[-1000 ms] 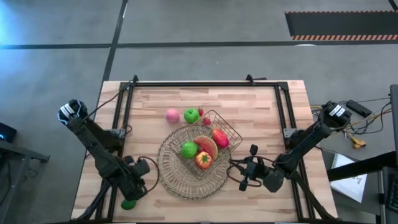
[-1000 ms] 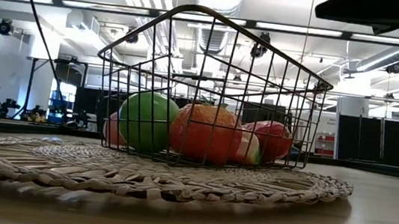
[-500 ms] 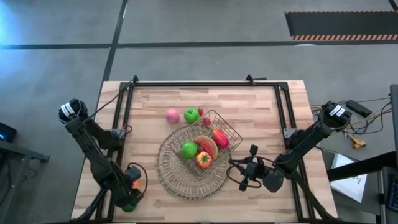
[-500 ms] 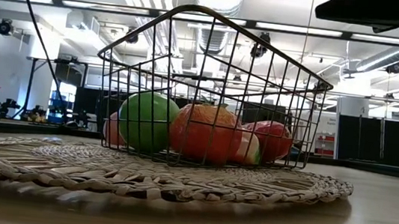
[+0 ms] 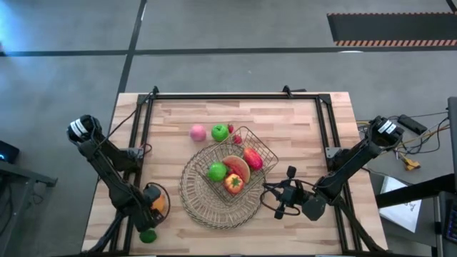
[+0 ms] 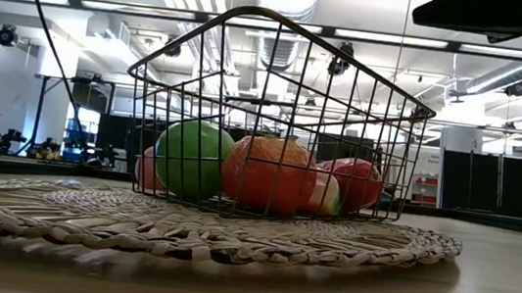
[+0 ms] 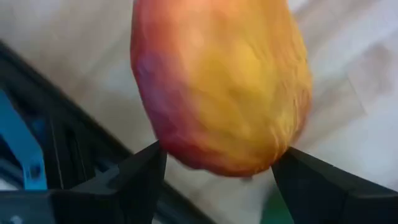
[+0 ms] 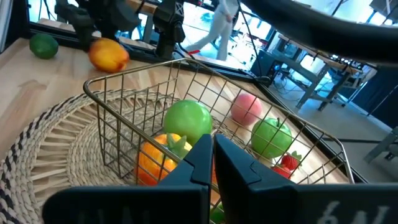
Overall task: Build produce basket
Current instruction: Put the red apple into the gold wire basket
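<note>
My left gripper [image 5: 156, 203] is near the table's near left corner, part open at a red-yellow mango [image 7: 217, 87]. A green lime [image 5: 147, 235] lies on the table just nearer than it. The wire basket [image 5: 263, 146] stands on the round woven mat [image 5: 193, 193]. It holds a green apple [image 5: 217, 171], a watermelon slice [image 5: 239, 168], a red-yellow fruit with a leafy green top [image 5: 233, 184] and a red fruit [image 5: 253, 158]. A pink peach [image 5: 198, 133], a second green apple [image 5: 220, 132] and strawberries [image 5: 236, 138] lie on the table beyond the basket. My right gripper [image 5: 278, 200] is shut and empty, to the right of the mat. My left gripper holds its two fingers open at the mango, one toward each of its long sides [image 7: 163, 140]. The fingers [image 7: 127, 180] slant down toward the tabletop. Whether the mango is clear of the table I cannot tell.
Black frame rails [image 5: 143, 128] run along the table's left, far and right sides. Bare wood lies between the mat and the left rail, and along the far edge.
My left gripper has turned about near the table's near left corner, and the mango now shows between its fingers in the high view. It has since shifted a little away from the mat. The lime stays where it was.
</note>
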Tool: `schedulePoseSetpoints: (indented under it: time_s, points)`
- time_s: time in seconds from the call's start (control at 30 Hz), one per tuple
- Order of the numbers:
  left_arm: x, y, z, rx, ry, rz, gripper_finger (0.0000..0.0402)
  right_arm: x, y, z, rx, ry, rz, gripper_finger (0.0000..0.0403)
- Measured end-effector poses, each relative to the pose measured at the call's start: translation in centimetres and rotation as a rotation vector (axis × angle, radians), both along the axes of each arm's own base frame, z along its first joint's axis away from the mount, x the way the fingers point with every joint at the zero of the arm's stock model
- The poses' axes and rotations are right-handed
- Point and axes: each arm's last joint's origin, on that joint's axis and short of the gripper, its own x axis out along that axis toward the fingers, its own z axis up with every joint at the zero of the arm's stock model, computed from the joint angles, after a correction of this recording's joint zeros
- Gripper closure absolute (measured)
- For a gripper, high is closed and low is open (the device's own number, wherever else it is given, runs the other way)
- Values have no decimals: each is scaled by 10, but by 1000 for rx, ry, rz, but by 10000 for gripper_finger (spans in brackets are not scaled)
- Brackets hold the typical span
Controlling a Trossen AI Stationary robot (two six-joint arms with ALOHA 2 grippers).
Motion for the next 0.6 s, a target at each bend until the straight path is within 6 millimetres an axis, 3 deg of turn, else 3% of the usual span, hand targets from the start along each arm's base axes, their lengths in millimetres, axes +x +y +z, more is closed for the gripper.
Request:
schedulePoseSetpoints:
  time_s: [0.27, 0.6]
  points:
    - [8, 12, -8, 179, -210, -34, 134, 0, 0, 0, 1, 0, 0, 394]
    - [8, 31, -25, 269, -192, -13, 153, 0, 0, 0, 8, -3, -2, 394]
